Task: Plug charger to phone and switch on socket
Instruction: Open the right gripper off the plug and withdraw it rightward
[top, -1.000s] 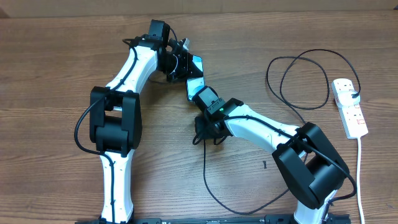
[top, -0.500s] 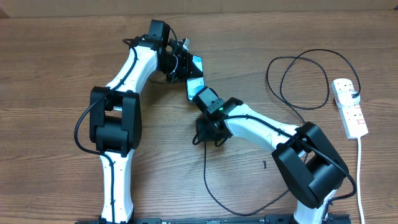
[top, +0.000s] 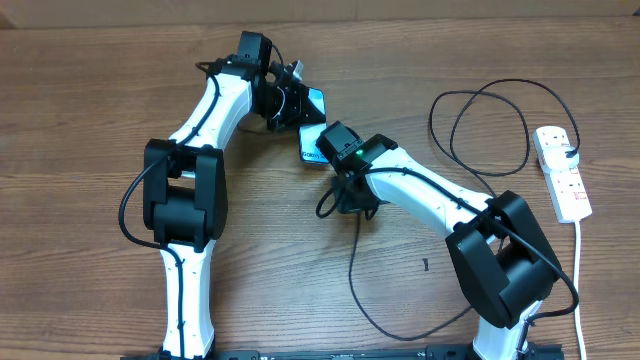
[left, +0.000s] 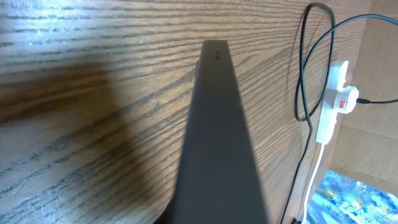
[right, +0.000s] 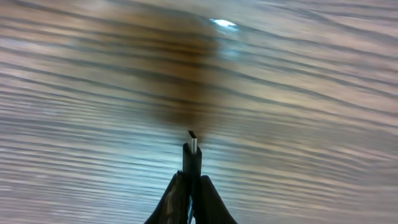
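The phone (top: 315, 100) is held tilted off the table by my left gripper (top: 294, 100), which is shut on it at the far centre. In the left wrist view the phone (left: 217, 137) shows edge-on as a dark slab. My right gripper (top: 323, 151) is just below the phone's lower end. It (right: 189, 186) is shut on the charger's black plug (right: 192, 155), metal tip pointing forward. The charger cable (top: 480, 100) loops at the right and trails under the right arm. The socket (top: 562, 175) lies at the right edge with a white plug in it.
A thick white cord (top: 580, 280) runs from the socket toward the front right corner. The socket (left: 333, 102) and cable loops (left: 303, 81) also show in the left wrist view. The table is brown wood; both arms cross its middle.
My right gripper has moved up and right, closer to the phone's lower end, and the cable under it has swung right. The left arm and phone have barely moved.
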